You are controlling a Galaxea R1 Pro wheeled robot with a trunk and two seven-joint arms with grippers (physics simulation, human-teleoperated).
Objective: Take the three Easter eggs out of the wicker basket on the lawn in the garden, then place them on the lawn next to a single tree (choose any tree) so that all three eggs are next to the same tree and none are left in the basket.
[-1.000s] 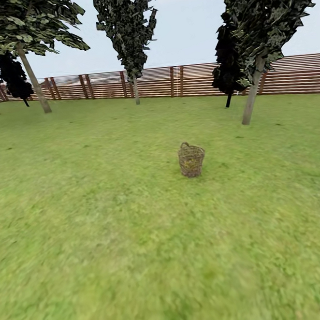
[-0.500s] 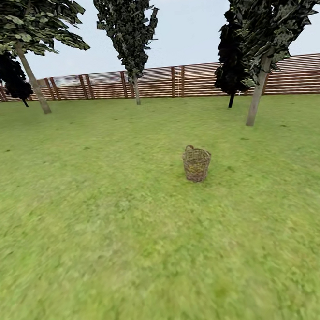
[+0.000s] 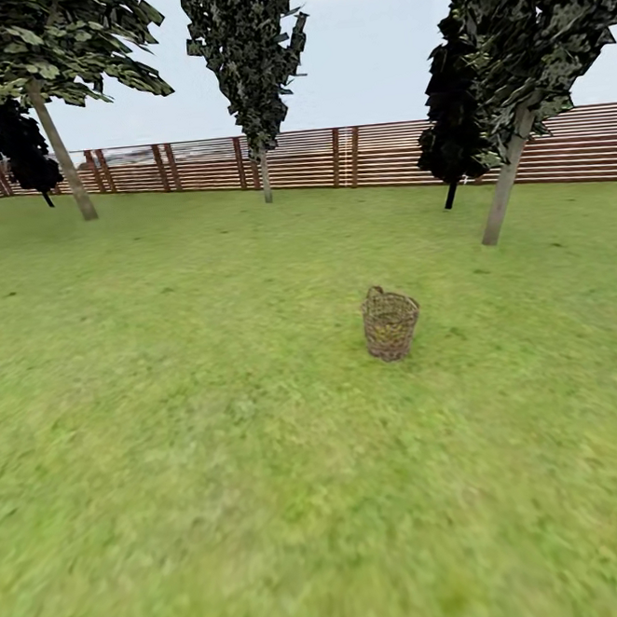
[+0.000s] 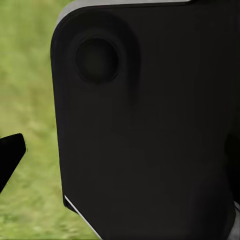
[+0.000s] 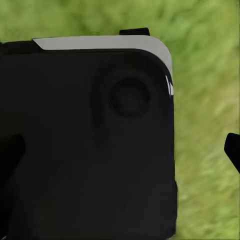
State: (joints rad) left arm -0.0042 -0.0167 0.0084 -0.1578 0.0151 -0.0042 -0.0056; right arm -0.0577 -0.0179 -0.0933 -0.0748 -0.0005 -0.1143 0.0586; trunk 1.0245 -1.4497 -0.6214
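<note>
**Garden survey: basket standing alone on the lawn, grippers unreadable**

Working from left to right in the head view, we recorded a leaning tree (image 3: pixel 58 143) with a pale trunk at the far left, standing before the slatted wooden fence (image 3: pixel 202 165). A thin, dark tree (image 3: pixel 23 146) stood just behind it, close to the fence. Further right, a slimmer-trunked tree (image 3: pixel 254 89) rose near the fence line.

The lawn (image 3: pixel 188 431) ran wide and flat across the whole near ground, mottled green and blurred towards us. Right of centre we found the wicker basket (image 3: pixel 390 324), upright on the grass, well apart from every tree. Its open weave showed yellowish tones inside, but we could not make out separate eggs at that range.

Beyond the basket and to its right stood the pale-trunked tree (image 3: pixel 506 184), its trunk tilted, with dark speckled foliage above. A black tree (image 3: pixel 451 118) stood just beside it, nearer the fence.

In the left wrist view, a dark rounded housing (image 4: pixel 145 125) covered most of the frame, with grass at the edge and one dark finger tip (image 4: pixel 11 152) at the border. In the right wrist view, a like housing (image 5: pixel 90 145) sat over grass, with a dark tip (image 5: pixel 232 150) at the border. We could not tell whether either gripper's fingers were released or clenched.
</note>
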